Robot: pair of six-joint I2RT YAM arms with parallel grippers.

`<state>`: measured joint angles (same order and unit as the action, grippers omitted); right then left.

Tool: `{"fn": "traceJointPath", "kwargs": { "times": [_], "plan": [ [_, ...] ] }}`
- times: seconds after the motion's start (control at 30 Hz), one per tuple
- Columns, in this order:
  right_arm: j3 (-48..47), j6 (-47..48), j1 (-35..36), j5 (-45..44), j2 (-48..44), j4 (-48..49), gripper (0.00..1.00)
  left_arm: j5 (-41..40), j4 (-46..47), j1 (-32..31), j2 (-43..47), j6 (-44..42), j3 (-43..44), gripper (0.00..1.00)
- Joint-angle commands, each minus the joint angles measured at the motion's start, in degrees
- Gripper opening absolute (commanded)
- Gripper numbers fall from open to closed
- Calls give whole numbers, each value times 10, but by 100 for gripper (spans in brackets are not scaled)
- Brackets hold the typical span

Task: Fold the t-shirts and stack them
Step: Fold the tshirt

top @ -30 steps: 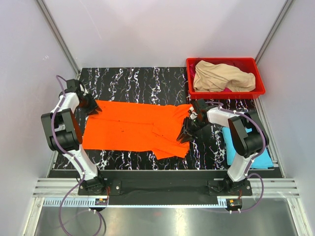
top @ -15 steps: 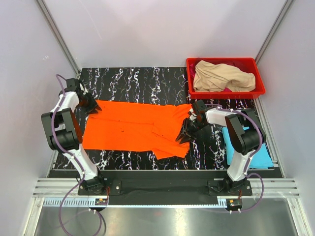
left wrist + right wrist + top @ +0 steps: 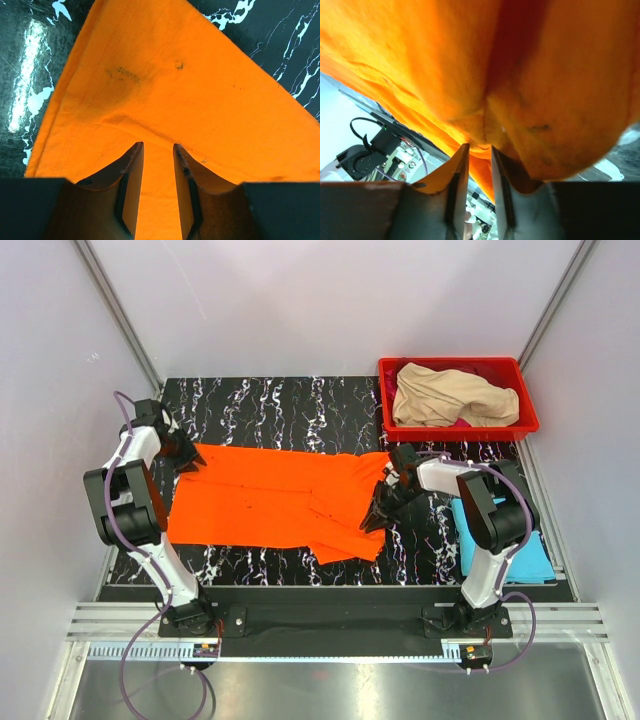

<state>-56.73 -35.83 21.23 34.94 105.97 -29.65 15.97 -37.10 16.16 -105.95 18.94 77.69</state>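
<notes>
The bright orange t-shirt (image 3: 270, 495) lies spread flat across the black marbled table (image 3: 290, 410). My left gripper (image 3: 192, 462) is at its far left corner. In the left wrist view the fingers (image 3: 132, 170) stand part open with orange cloth (image 3: 175, 90) below them (image 3: 157, 145). My right gripper (image 3: 372, 518) is at the shirt's right side. It is closing on a bunched fold (image 3: 477, 146), and the lifted cloth (image 3: 445, 65) drapes over the camera. The beige shirt (image 3: 450, 395) lies in the bin, with a bit of magenta (image 3: 463, 423) under it. The light blue shirt (image 3: 535, 560) lies folded at the right.
The red plastic bin (image 3: 440, 432) stands at the table's far right corner. The right arm's base rises in front of the light blue shirt. Grey walls close in the table on the left, right and back.
The right wrist has moved down slightly with its jaws closing on the cloth. The left arm and the shirt's left side have not moved.
</notes>
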Motion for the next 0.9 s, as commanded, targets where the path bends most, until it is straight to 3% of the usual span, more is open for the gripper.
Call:
{"fn": "traceJointPath", "kwargs": {
  "times": [0.0, 0.17, 0.4, 0.57, 0.63, 0.77, 0.87],
  "plan": [
    [-32, 0, 0, -15, 7, 8, 28, -15, 6, 2, 2, 0, 22, 36],
    [-55, -1, 0, -7, 3, 18, 1, -16, 8, 1, -7, 9, 23, 42],
    [-69, 5, 0, -7, -17, 0, 0, -26, 9, -1, -21, 10, 33, 48],
    [-70, 10, 0, -7, -31, -9, 0, -34, 4, -3, -54, 16, 62, 35],
    [-70, 14, -1, -6, -31, -9, 0, -49, -4, -2, -61, 17, 76, 35],
    [-66, 18, -7, -5, -33, -12, 0, -111, -28, -1, -49, 9, 80, 45],
    [-60, 17, -12, -2, -37, -9, 0, -136, -39, 3, -41, 0, 77, 47]
  ]
}}
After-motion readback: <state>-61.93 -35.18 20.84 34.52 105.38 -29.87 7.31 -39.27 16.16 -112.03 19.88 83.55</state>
